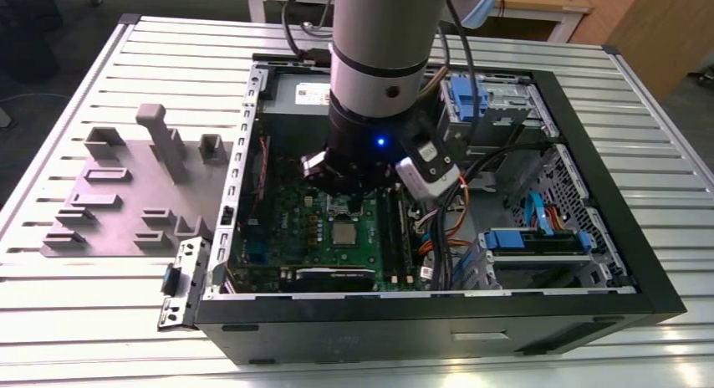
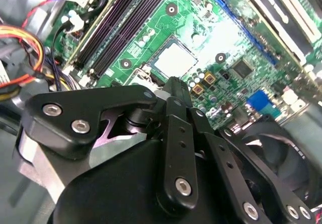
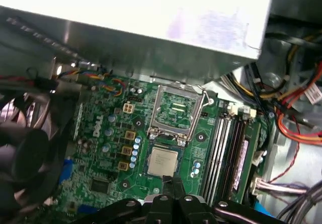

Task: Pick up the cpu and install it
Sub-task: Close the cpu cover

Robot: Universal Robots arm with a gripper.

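Note:
The cpu point(image 1: 344, 232) is a small silver-grey square lying flat in its socket on the green motherboard point(image 1: 293, 229) inside the open computer case. It also shows in both wrist views, cpu point(image 3: 162, 162) and cpu point(image 2: 175, 59). The socket's metal retaining frame point(image 3: 177, 110) stands hinged open beside it. My gripper point(image 1: 354, 207) hangs just above the board near the cpu, its black fingertips point(image 3: 173, 182) pressed together and shut on nothing. In the second wrist view the gripper point(image 2: 173, 83) tapers to a point a little short of the chip.
A grey-purple moulded plate point(image 1: 123, 196) with upright blocks lies on the slatted table at the exterior view's left. Memory slots point(image 3: 221, 148), coloured cables point(image 3: 297, 113), a fan point(image 3: 25, 148) and blue drive bays point(image 1: 536, 242) crowd the case around the socket.

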